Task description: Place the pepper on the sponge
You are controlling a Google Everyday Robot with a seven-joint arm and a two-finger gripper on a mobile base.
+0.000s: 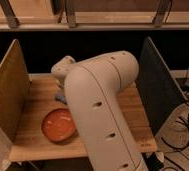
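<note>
1. Mostly we see the arm [103, 110], which covers the middle of the table [33, 145].
2. We place the gripper [61, 74] at the arm's far end, over the table's back left. It is largely hidden, so we cannot tell whether it is released, clenched or grasping anything.
3. We make out a blue corner of the sponge [60, 97] at the arm's left edge, just behind the plate [55, 127].
4. We cannot see the pepper.

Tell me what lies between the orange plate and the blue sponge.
Bare tabletop separates plate from sponge in the camera view; the arm hides the gripper.
</note>
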